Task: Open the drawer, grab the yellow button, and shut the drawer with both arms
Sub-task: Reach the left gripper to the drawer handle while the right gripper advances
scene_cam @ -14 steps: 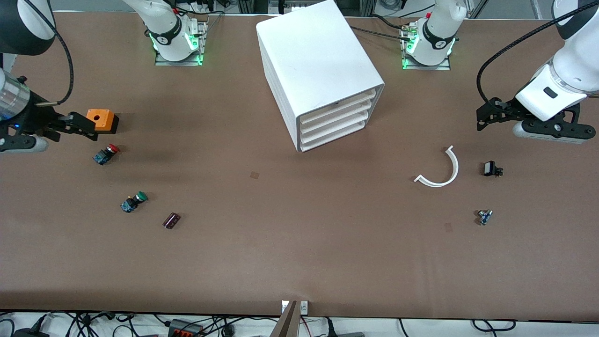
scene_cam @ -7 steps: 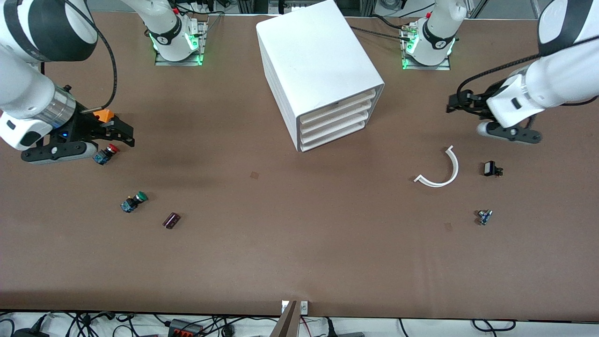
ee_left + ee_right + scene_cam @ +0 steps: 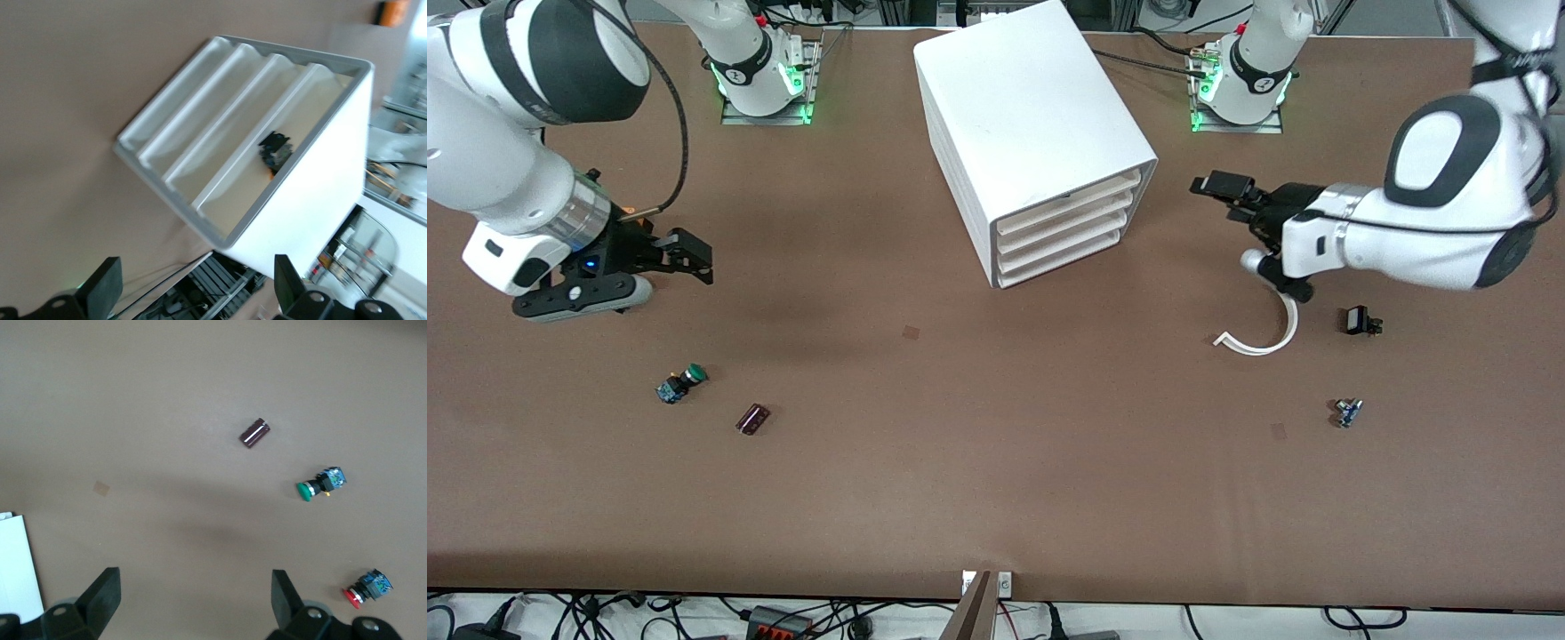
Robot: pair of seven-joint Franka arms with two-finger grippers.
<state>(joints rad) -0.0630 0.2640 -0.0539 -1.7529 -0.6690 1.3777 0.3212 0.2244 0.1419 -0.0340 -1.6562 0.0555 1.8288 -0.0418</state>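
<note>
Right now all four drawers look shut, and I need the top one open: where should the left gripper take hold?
Probably the front lip of the top drawer, near its middle, coming from in front of the cabinet, which the open left gripper faces. Only that lip is exposed; the cabinet's shell encloses the rest.

The front view looks down from high across the surface [image 3: 996,480], facing both arm bases and taking in the whole layout. The left wrist view looks close at the cabinet [image 3: 320,187] and its drawer fronts, which the front view shows small, mid-surface [image 3: 1040,133]. The right wrist view looks down on bare surface, sharing the green-capped button [image 3: 319,485] and the dark cylinder [image 3: 254,433] with the front view.
</note>
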